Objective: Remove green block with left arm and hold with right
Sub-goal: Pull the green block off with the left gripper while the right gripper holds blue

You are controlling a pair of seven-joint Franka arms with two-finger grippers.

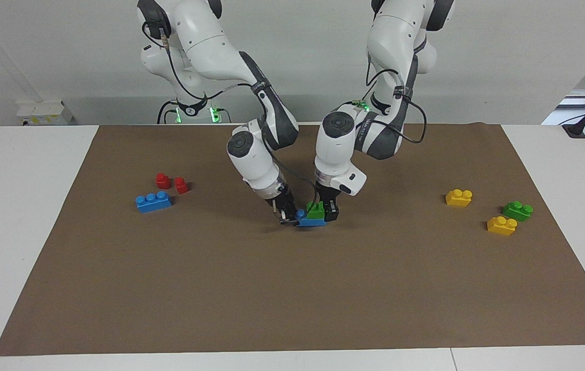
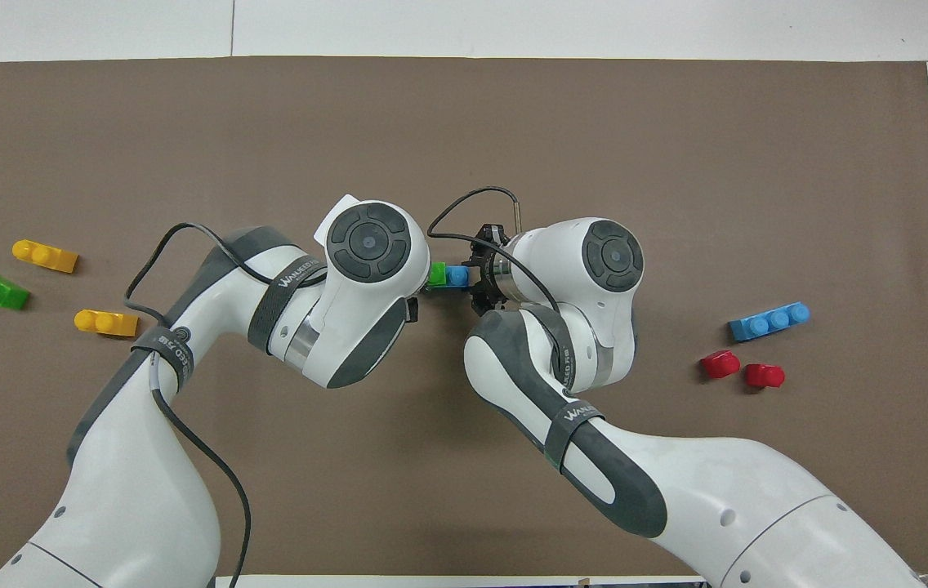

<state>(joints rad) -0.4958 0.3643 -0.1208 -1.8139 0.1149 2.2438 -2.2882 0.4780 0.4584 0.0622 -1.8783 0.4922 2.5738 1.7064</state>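
Left pincer (image 1: pixel 323 210) clamps the green block (image 1: pixel 315 209); right pincer (image 1: pixel 288 214) grips its blue brick (image 1: pixel 311 222).

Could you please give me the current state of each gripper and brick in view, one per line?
left gripper: down at the stack in the middle of the mat, shut on green block.
right gripper: shut on blue brick.
green block: stacked on blue brick.
blue brick: on the mat.
loose green brick: lying free.
yellow bricks: lying free.
red pieces: lying free.
loose blue brick: lying free.

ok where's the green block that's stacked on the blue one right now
Mid-mat, the green block sits on a blue brick, between the left end effector and right end effector.
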